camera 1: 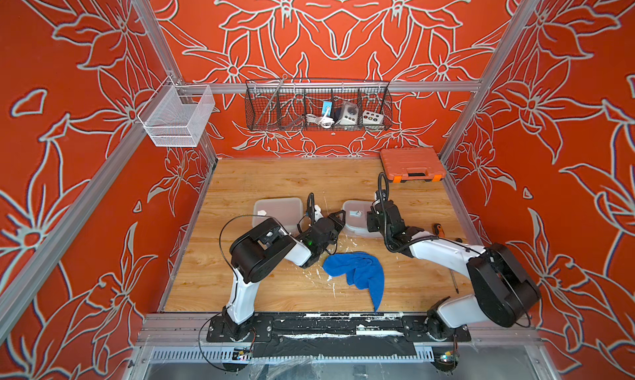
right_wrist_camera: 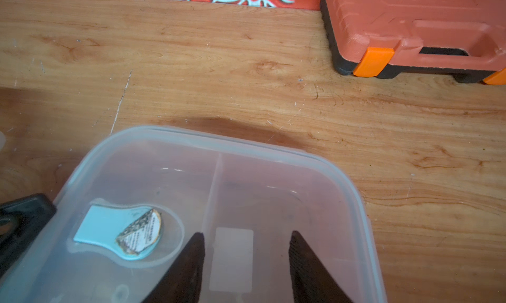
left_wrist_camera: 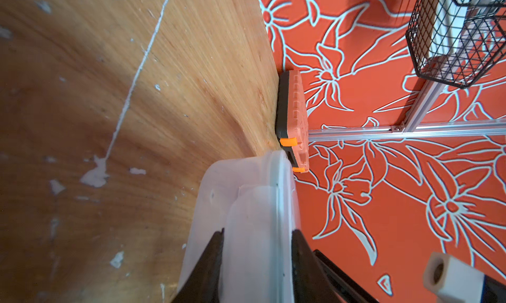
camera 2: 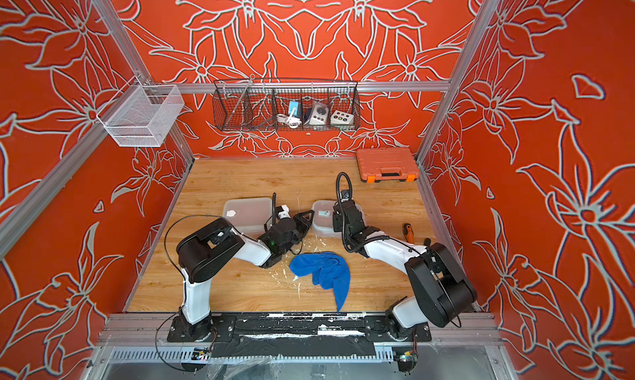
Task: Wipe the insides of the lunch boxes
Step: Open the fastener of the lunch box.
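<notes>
Two lidded lunch boxes sit mid-frame on the worktop (camera 1: 240, 182) in both top views. The divided lunch box (camera 1: 355, 220) is right of centre and the other lunch box (camera 1: 278, 208) is left of it. One blue cloth (camera 1: 357, 271) lies below them, and one orange tool case (camera 1: 410, 163) sits at the upper right. The left gripper (left_wrist_camera: 257, 231) straddles the divided lunch box's end with its jaws partway closed; whether it grips cannot be told. The right gripper (right_wrist_camera: 246, 233) stands half open over the lid, holding nothing.

I count: two lunch boxes, left lunch box (camera 1: 278, 206) at eleven o'clock and right lunch box (camera 1: 351, 223) at one; one blue cloth (camera 1: 357, 271); one orange tool case (camera 1: 410, 163); two wire baskets, white basket (camera 1: 178, 120) and black basket (camera 1: 318, 107).
</notes>
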`<state>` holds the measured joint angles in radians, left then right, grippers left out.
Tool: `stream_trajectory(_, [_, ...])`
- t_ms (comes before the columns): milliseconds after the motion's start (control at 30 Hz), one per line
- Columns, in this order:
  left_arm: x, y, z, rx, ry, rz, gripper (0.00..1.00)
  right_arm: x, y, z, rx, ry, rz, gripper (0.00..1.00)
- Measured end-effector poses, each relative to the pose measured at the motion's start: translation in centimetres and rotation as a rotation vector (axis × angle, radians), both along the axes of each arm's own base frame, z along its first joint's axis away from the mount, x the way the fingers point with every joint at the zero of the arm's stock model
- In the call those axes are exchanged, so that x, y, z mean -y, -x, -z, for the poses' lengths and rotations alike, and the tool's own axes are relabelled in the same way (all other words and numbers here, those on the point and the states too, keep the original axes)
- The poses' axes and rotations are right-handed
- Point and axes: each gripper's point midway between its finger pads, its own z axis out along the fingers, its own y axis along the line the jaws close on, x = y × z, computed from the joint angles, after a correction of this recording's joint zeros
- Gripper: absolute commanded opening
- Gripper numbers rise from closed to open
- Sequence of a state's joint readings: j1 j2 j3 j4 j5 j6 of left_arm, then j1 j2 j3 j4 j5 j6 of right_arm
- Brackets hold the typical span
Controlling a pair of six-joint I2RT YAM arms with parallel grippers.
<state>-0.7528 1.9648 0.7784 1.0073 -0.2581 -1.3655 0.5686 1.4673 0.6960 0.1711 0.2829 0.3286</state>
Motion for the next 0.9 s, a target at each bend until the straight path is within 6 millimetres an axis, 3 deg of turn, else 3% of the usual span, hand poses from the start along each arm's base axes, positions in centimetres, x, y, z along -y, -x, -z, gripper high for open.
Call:
stream_trajectory(67, [-0.4, 0.0, 0.2, -0.009, -0.033, -0.010, 0.31, 0.1, 0.4, 1.0, -0.032, 0.024, -0.001, 0.50])
stream_trajectory(333, [-0.9, 0.3, -0.1, -0.009, -0.110, -0.011, 0.36, -0.2, 0.3, 0.9, -0.024, 0.039, 0.002, 0.51])
stream_trajectory(567, [-1.4, 0.6, 0.0, -0.023, -0.169, -0.007, 0.71, 0.3, 1.0, 0.3, -0.049, 0.031, 0.020, 0.65])
stream_trajectory(733, [-2.6, 0.9, -3.5, 0.034, -0.258, -0.016, 0.81, 1.5, 3.6, -0.7, -0.127, 0.013, 0.045, 0.68])
stream_trajectory(900, [-2.4, -0.8, -10.7, 0.195, -0.317, 0.059, 0.83, 3.3, 6.5, -3.2, -0.151, -0.083, 0.119, 0.71])
